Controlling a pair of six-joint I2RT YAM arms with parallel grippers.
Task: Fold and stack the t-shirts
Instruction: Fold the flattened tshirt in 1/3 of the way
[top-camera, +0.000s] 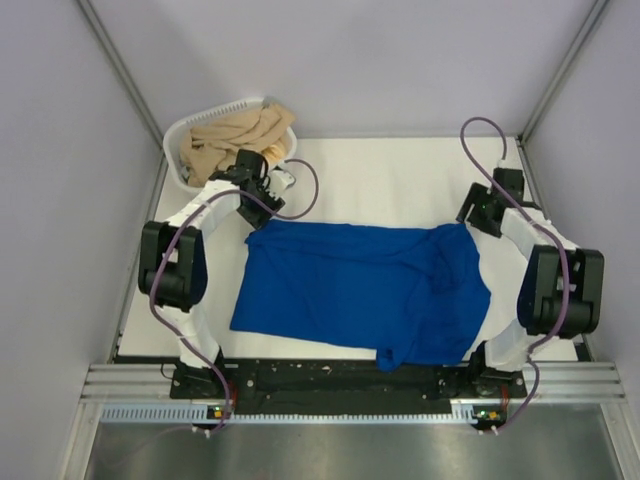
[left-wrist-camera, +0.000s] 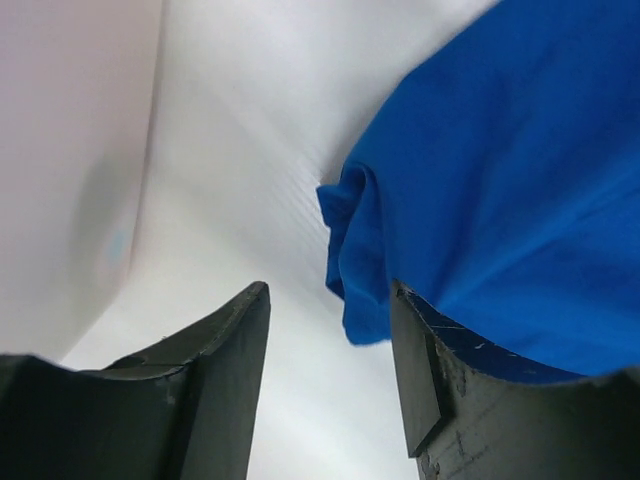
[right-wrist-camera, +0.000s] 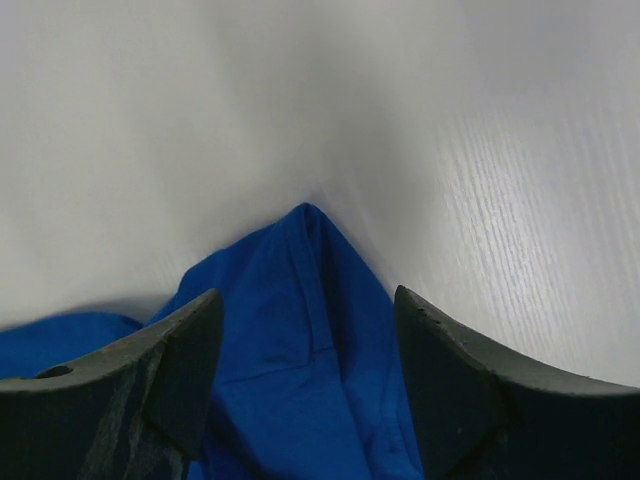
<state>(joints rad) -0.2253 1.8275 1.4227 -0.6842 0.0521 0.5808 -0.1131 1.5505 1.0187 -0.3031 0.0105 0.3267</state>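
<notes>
The blue t-shirt (top-camera: 360, 290) is lying spread out on the white table (top-camera: 380, 185), between my two arms and near my bases. Its plain side is facing up, and its end toward my right arm is rumpled into folds.

My left gripper (top-camera: 268, 186) is hovering at the shirt's far corner on my left side. Through my left wrist camera I am seeing my fingers spread wide apart (left-wrist-camera: 328, 300) and holding nothing. A bunched edge of the shirt (left-wrist-camera: 480, 180) is sitting just beyond the fingertips, nearer the right-hand finger (left-wrist-camera: 425, 380), and the cloth is running on behind that finger.

My right gripper (top-camera: 472, 214) is hanging over the far corner on the other side. Its fingers are also spread (right-wrist-camera: 305, 300), and a pointed corner of the shirt (right-wrist-camera: 290, 340) is lying on the table in the gap between them, unpinched.

Beyond my left gripper, a white basket (top-camera: 180, 135) is sitting at the table's far left corner, with tan cloth (top-camera: 235, 135) heaped inside it.
</notes>
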